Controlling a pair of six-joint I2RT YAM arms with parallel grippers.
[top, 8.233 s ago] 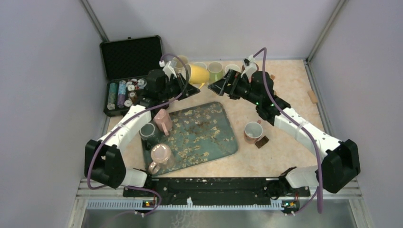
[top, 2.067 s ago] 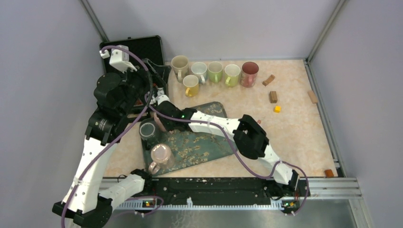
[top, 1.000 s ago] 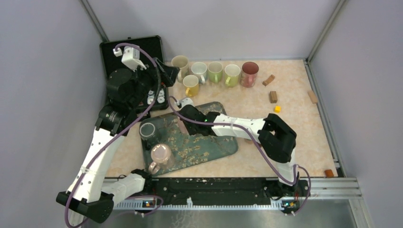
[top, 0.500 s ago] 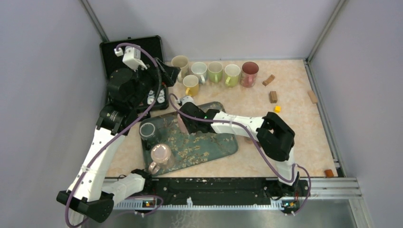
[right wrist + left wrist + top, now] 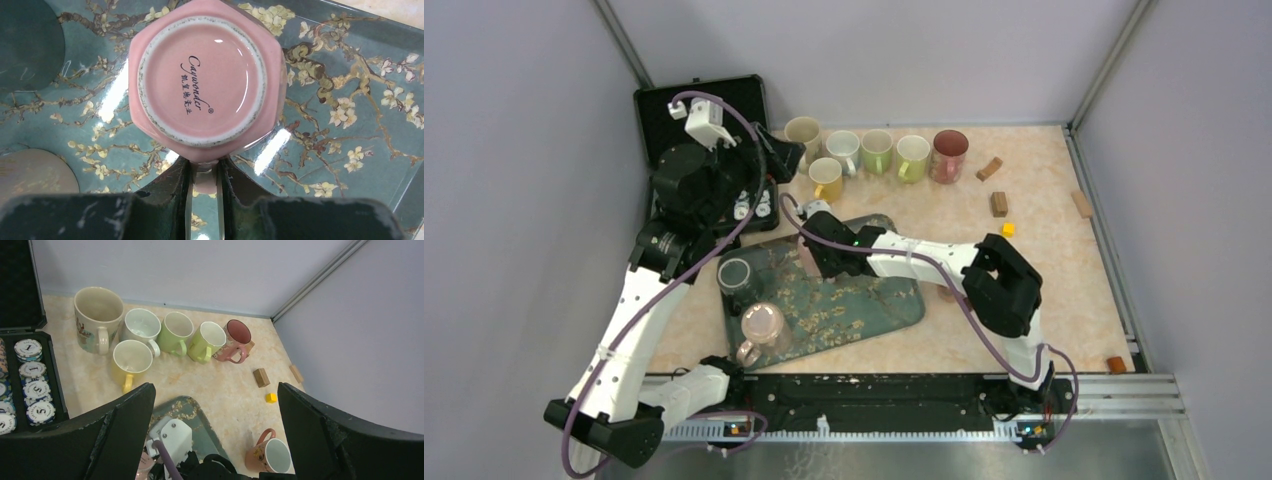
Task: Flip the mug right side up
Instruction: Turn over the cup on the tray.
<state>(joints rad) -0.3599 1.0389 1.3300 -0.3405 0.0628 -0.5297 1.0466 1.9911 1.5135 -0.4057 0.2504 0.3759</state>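
The pink mug point(image 5: 205, 80) sits mouth-down on the far middle part of the blossom-patterned tray point(image 5: 350, 75), its glazed foot facing your right wrist camera. Your right gripper point(image 5: 205, 172) has its 2 fingers pinched almost together on the mug's handle point(image 5: 204, 176), so I judge the grasp made and the turn not yet begun. Next you need to lift it, roll the wrist half a turn and set it on its foot; held only by the handle, it may swing. Your left gripper point(image 5: 212, 390) hangs high, spread wide, holding nothing. A dark cup point(image 5: 736, 275) and a pale pink cup point(image 5: 762, 322) share the tray; their contents I cannot tell. The 6 upright mugs point(image 5: 141, 325) by the far wall look empty, as does 1 floral mug point(image 5: 272, 455). The black case point(image 5: 699, 110) holds poker chips point(image 5: 31, 370).
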